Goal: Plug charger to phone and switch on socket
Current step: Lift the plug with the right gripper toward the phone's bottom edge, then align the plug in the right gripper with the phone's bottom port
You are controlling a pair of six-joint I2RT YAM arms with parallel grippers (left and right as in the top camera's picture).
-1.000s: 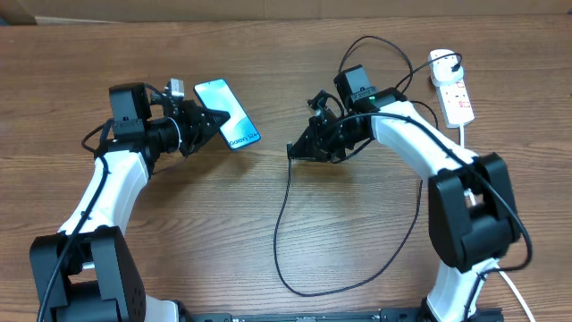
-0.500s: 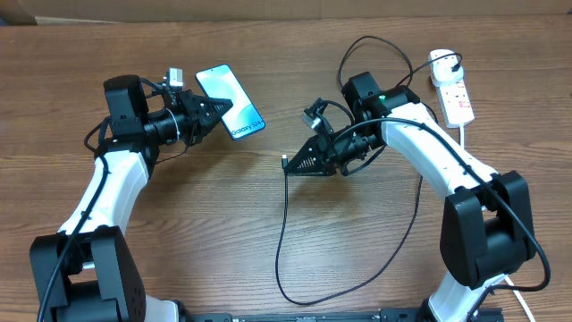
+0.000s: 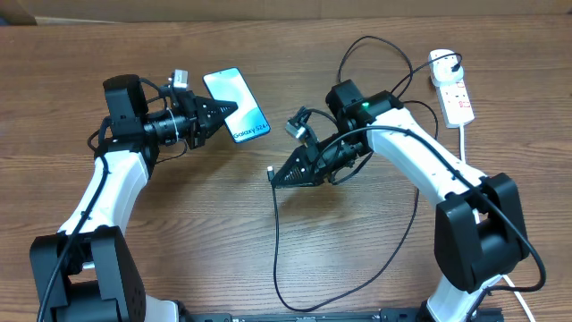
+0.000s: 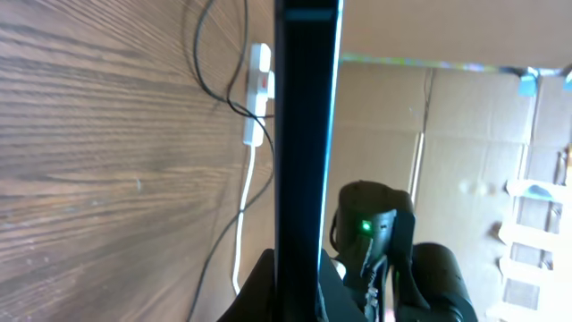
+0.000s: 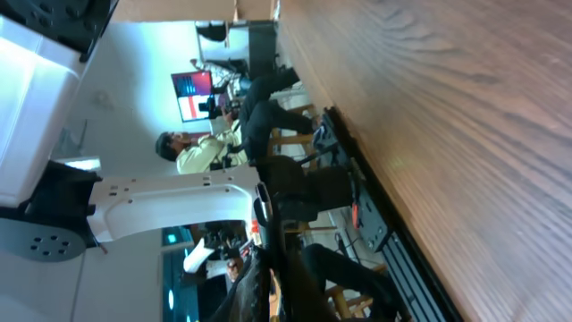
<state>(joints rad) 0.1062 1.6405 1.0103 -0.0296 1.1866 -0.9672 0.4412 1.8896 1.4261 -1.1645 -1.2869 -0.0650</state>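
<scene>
White links, black joints, seemingly cabled

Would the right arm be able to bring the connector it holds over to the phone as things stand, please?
Probably yes. The right pincer holds the cable by its tip, pointing toward the phone held up by the left pincer. Only bare table lies between them, and the cable trails in a slack loop.

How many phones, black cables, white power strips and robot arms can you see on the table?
Phones: 1, the phone
Black cables: 1, the charger
White power strips: 1, the socket
Robot arms: 2, ending in the left gripper and the right gripper
Total: 5
</scene>
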